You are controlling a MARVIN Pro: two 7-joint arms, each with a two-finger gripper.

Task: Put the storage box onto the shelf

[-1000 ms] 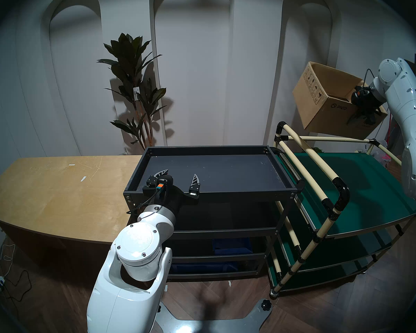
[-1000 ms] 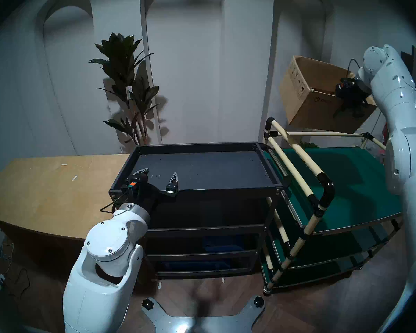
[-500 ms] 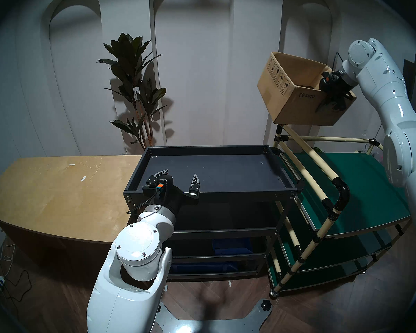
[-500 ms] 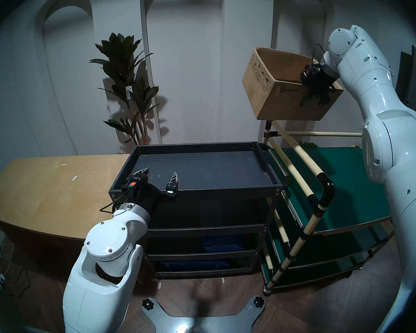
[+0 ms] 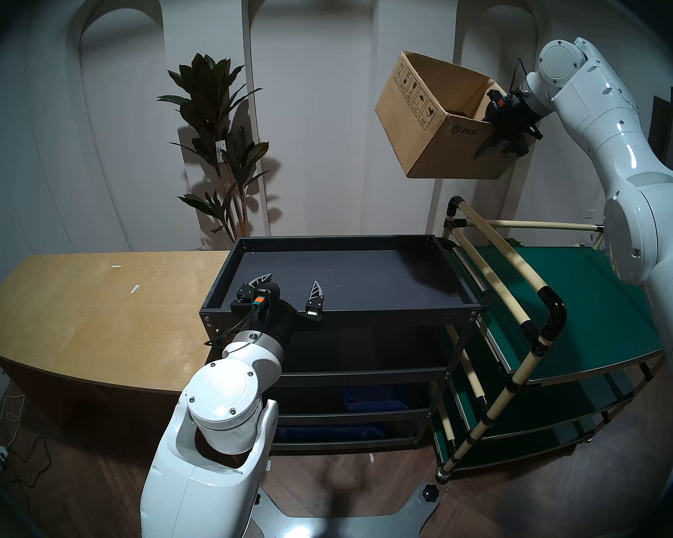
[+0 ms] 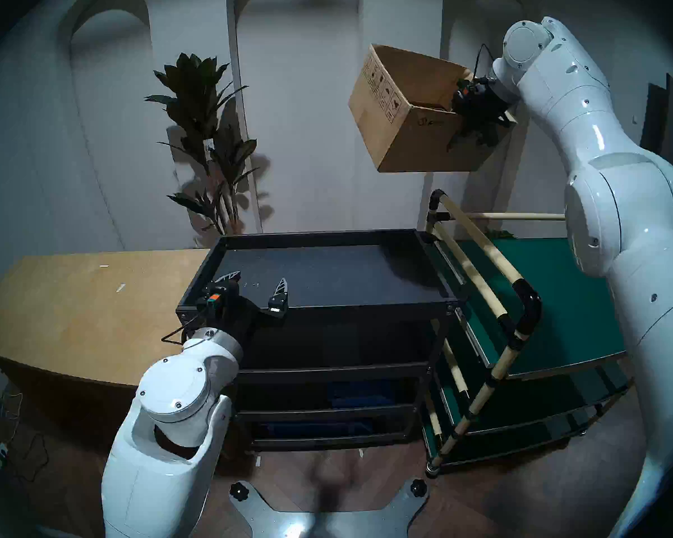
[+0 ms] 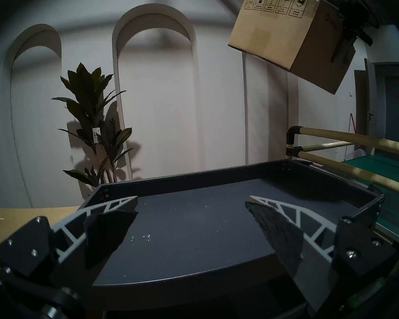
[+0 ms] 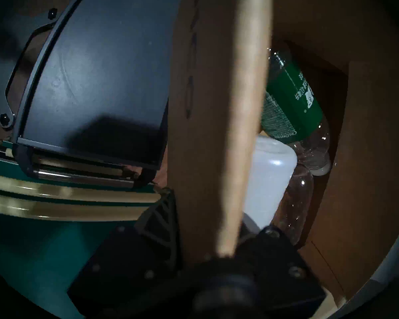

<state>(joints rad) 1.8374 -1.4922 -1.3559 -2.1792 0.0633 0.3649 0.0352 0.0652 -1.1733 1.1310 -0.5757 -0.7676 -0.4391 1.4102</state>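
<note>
The storage box hangs in the air, tilted, above and beyond the right far corner of the shelf, touching neither the shelf nor the green-decked cart just beside the shelf's right edge. Right pincer is clamped on the box's near wall by its right end: one finger lies on the outer face and the other goes inside the rim. The box's short side carries a row of handling symbols; the near face shows the PICO logo. Inside, in the right wrist view, lie a clear bottle with a green label and a white plastic container against it. Left pincer sits low over the shelf's near left corner, fingers spread wide apart with nothing between them. The shelf's dark top tray is otherwise bare, with a shadow toward its right edge. A tan wooden tabletop adjoins the shelf's left edge; a potted plant stands by the wall behind.
</note>
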